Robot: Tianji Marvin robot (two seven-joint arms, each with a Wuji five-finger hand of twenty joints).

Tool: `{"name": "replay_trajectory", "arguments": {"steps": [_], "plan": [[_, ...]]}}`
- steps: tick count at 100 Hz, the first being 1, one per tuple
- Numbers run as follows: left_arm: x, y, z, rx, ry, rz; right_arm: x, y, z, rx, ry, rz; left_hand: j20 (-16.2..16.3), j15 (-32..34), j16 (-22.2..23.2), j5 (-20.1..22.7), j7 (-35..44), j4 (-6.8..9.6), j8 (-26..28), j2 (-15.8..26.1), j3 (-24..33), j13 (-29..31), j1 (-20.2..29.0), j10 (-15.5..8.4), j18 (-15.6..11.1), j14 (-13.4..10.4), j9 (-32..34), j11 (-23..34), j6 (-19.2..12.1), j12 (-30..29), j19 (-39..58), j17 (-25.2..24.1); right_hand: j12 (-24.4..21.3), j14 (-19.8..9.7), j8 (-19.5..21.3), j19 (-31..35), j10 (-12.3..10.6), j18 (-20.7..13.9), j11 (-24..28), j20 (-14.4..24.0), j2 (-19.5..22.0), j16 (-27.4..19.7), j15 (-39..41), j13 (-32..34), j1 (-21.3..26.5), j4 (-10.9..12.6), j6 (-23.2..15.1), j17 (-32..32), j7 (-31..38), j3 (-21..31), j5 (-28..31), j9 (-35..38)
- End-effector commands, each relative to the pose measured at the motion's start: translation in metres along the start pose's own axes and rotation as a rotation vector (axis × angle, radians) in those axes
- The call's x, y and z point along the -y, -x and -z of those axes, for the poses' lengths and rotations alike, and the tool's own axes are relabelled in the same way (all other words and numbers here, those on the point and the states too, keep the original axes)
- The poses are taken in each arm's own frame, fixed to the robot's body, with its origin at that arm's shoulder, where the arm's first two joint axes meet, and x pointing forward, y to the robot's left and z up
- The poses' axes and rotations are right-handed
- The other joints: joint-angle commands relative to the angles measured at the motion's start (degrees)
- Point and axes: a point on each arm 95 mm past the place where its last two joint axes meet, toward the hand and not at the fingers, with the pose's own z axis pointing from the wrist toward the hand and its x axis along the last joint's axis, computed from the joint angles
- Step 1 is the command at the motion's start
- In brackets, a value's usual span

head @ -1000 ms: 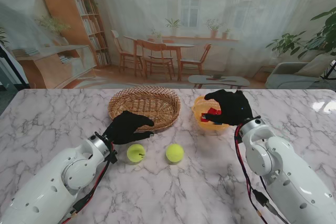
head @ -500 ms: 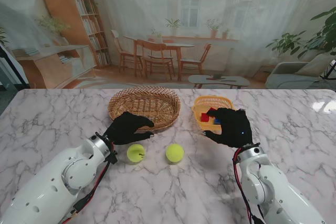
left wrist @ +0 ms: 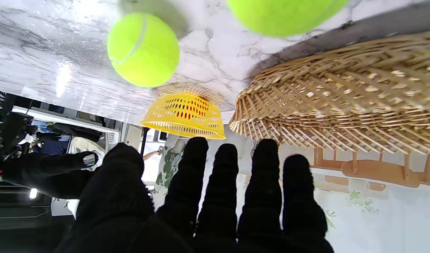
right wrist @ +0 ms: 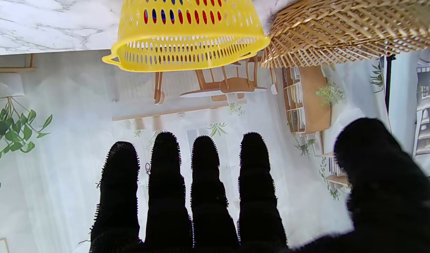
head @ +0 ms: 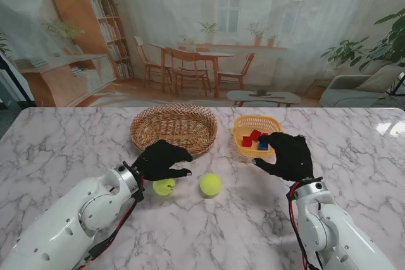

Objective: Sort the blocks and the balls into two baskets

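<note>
Two yellow-green balls lie on the marble table: one (head: 164,186) partly under my left hand (head: 161,159), the other (head: 211,184) just to its right. In the left wrist view the nearer ball (left wrist: 281,14) is cut by the frame edge and the farther ball (left wrist: 143,49) is in full view. My left hand is open, fingers spread over the ball without holding it. The yellow plastic basket (head: 242,126) holds red blocks (head: 251,138) and a blue block (head: 262,146). My right hand (head: 288,155) is open and empty, just nearer to me than that basket. The wicker basket (head: 174,128) holds nothing visible.
The wicker basket (right wrist: 345,31) and the yellow basket (right wrist: 186,38) stand side by side toward the table's far edge. A printed room backdrop hangs behind the table. Bare marble lies to the far left and far right.
My right hand has drawn back from over the yellow basket toward me, leaving the blocks in it. My left hand has shifted right and down over the nearer ball.
</note>
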Motion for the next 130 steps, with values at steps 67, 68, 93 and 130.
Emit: {"name": "replay_trajectory", "arguments": {"steps": [67, 68, 93, 130], "plan": [[-0.013, -0.003, 0.009, -0.032, 0.195, 0.000, 0.002, 0.003, 0.005, 0.031, 0.009, 0.000, -5.61, -2.50, -10.47, -12.61, -9.67, -1.50, -5.30, -9.44, -1.21, -8.34, -6.13, 4.26, -5.43, -0.41, -10.51, -8.07, 8.16, -8.28, -3.13, 0.93, 2.09, 0.37, 1.07, -0.47, 0.43, 1.27, 1.71, 1.79, 3.05, 1.45, -1.62, -0.43, 1.64, 1.85, 3.04, -1.39, -1.66, -1.63, -3.78, -1.60], [-0.014, -0.003, 0.009, -0.031, 0.198, -0.001, 0.002, 0.003, 0.005, 0.031, 0.009, 0.000, -5.52, -2.37, -10.26, -12.58, -9.38, -1.50, -5.08, -9.77, -1.11, -8.25, -6.17, 4.01, -5.61, -0.56, -10.58, -7.57, 8.17, -7.63, -2.90, 0.93, 2.10, 0.38, 1.06, -0.48, 0.38, 1.27, 1.74, 1.80, 3.06, 1.46, -1.61, -0.43, 1.64, 1.85, 3.05, -1.39, -1.72, -1.67, -3.91, -1.58], [-0.029, 0.006, 0.009, -0.007, 0.236, -0.016, 0.002, 0.004, 0.004, 0.038, 0.024, -0.011, -4.64, 0.20, -4.95, -13.11, -5.94, -1.40, -0.13, -12.09, -0.63, -7.12, -6.56, 2.37, -6.14, -0.65, -10.73, -2.21, 7.54, -1.72, -0.64, 0.74, 2.69, 0.19, 1.22, -0.33, 0.09, 1.09, 2.71, 2.36, 3.81, 1.88, -0.91, -0.42, 1.63, 2.00, 3.44, -1.41, -2.74, -2.70, -7.34, -2.67], [-0.038, 0.012, 0.008, 0.006, 0.270, -0.036, 0.003, 0.004, 0.003, 0.035, 0.008, -0.019, -4.07, -0.85, -4.51, -14.34, -7.28, -1.12, -0.02, -12.30, -0.42, -8.12, -5.41, 2.87, -6.14, -0.56, -12.97, -1.79, 7.82, -1.88, 0.62, 0.79, 2.77, 0.10, 1.59, -0.50, 0.03, 1.09, 2.95, 2.75, 4.01, 2.02, -0.72, -0.42, 1.77, 2.14, 3.15, -1.48, -2.64, -3.42, -7.19, -2.67]]}}
